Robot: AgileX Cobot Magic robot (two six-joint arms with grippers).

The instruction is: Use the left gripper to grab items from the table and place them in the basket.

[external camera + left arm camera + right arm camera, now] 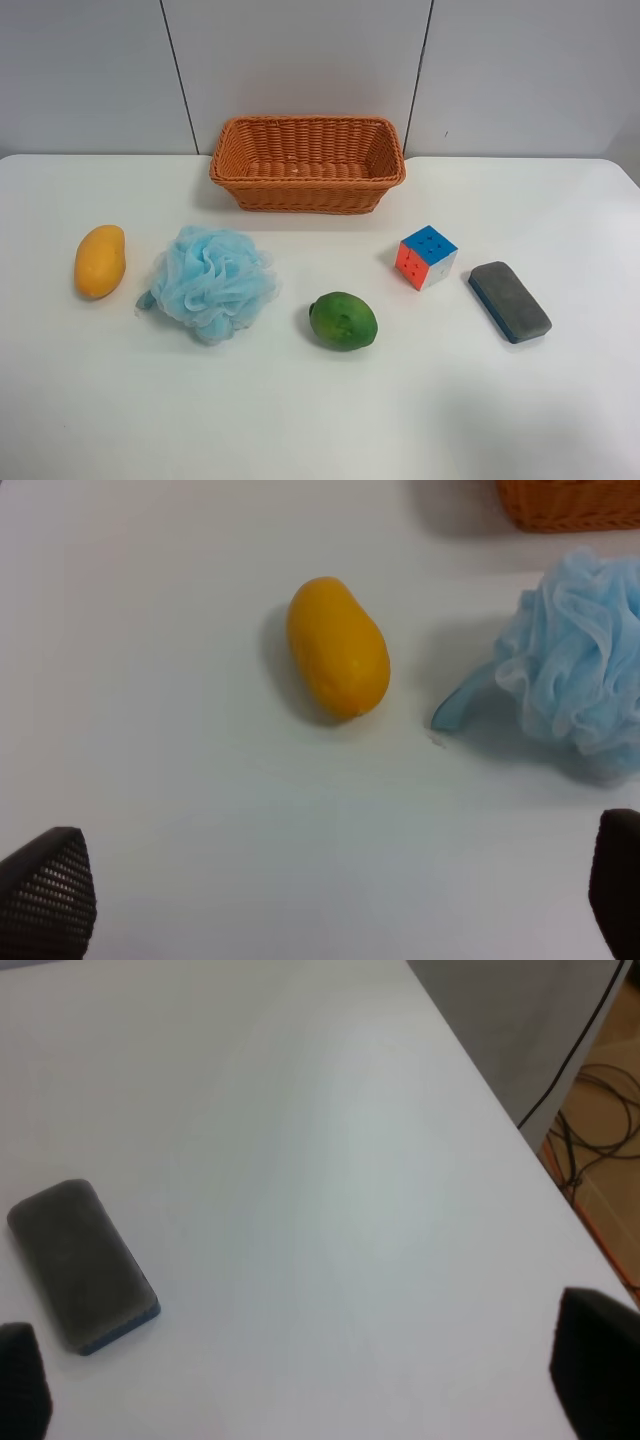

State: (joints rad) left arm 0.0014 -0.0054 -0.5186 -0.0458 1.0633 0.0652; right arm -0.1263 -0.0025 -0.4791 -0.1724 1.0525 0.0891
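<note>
Your left fingers [45, 895] gape wide, empty; mango [338, 647] and pouf [570, 675] lie unblocked on the tabletop [200, 810], with what is probably the basket [570, 505] just past the pouf. Right fingers [600, 1360] gape too, empty.

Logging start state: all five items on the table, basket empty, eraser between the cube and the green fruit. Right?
No. The exterior high view shows the cube between the green fruit and the eraser; the eraser lies at the row's end. The rest holds: five items on the table, basket empty.
</note>
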